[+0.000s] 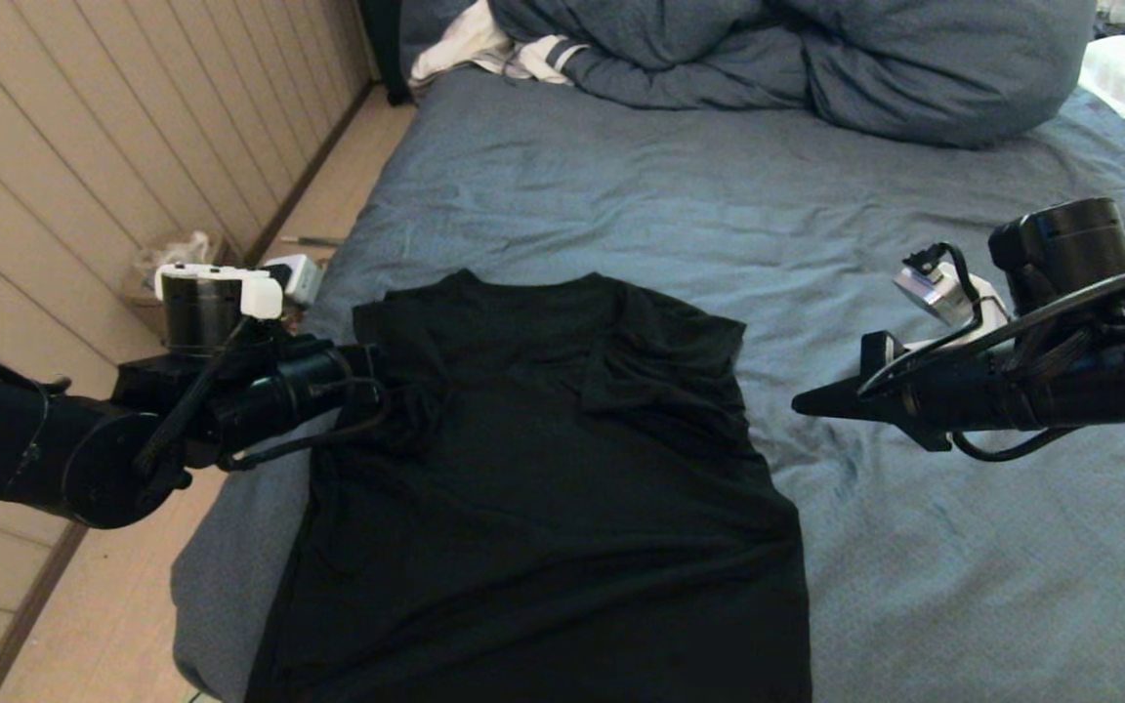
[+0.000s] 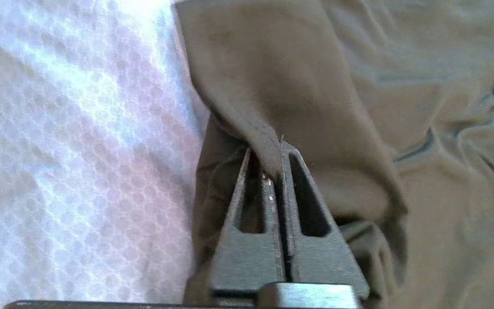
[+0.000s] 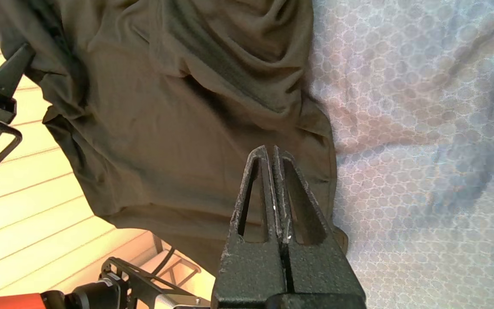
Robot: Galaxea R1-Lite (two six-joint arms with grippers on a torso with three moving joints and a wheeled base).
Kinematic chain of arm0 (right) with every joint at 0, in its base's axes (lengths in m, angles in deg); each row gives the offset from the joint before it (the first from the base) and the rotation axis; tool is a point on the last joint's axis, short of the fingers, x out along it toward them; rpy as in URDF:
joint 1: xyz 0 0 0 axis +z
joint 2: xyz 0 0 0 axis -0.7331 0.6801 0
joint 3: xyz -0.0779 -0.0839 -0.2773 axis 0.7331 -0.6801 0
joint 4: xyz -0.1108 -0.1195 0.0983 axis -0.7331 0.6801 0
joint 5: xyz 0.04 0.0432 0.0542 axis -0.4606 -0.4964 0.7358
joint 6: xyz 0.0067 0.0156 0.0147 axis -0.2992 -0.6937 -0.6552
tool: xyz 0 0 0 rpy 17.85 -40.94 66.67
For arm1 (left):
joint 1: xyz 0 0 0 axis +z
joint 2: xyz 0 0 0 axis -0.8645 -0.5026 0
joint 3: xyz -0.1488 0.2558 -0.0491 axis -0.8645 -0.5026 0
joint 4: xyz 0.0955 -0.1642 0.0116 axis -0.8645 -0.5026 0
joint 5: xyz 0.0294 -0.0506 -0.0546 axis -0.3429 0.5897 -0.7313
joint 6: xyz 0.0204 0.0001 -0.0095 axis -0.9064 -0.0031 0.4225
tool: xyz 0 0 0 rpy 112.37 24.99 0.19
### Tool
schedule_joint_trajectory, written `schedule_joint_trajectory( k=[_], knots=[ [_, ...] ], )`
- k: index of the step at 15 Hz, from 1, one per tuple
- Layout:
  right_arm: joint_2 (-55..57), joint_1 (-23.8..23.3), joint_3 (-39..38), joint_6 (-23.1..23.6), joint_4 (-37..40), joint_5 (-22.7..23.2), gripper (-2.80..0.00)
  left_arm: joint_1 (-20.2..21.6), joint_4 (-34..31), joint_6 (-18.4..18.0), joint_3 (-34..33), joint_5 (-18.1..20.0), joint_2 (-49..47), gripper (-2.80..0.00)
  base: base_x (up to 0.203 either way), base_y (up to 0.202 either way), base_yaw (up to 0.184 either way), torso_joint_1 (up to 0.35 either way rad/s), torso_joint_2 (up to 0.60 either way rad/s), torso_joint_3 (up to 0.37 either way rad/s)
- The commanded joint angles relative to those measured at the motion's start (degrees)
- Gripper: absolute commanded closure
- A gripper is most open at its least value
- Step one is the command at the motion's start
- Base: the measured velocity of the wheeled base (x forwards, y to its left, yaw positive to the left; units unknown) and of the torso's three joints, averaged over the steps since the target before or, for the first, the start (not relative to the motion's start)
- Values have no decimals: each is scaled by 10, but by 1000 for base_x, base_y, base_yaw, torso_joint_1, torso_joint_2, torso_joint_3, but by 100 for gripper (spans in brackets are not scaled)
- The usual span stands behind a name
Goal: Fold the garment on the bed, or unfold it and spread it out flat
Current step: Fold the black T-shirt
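Jaws of the left gripper (image 2: 279,148) are pinching the sleeve edge at nine o'clock of the garment (image 1: 543,488), likely to fold it inward, while the right gripper (image 1: 802,405), pressed together and empty, hovers at three o'clock over the bed (image 1: 963,547).

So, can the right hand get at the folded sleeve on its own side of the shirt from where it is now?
Probably yes. The right hand hangs shut above the bare bed, apart from the shirt, and nothing stands between it and the folded sleeve. The left hand is busy, shut on the opposite sleeve.
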Motion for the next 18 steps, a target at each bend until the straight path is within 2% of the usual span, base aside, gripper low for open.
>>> schedule_joint_trajectory(
  k=[1,5,10,12,15,18],
  knots=[
    [2,0,0,-1,0,1,0,0,0,1,2,-1,8,0,0,0,0,0,0,0],
    [-2,-1,0,-2,0,1,0,-9,-30,0,11,-1,59,0,0,0,0,0,0,0],
    [-9,-2,-2,-1,0,1,0,-60,-148,-11,89,-11,102,0,0,0,0,0,0,0],
    [-10,-3,-3,-2,0,2,0,-69,-176,-50,114,-26,97,0,0,0,0,0,0,0],
    [-9,-4,-2,-2,0,5,0,-74,-199,-141,140,-38,69,0,0,0,0,0,0,0],
    [-8,-4,-3,-2,0,5,0,-113,-203,-185,147,-51,24,0,0,0,0,0,0,0]
  ],
)
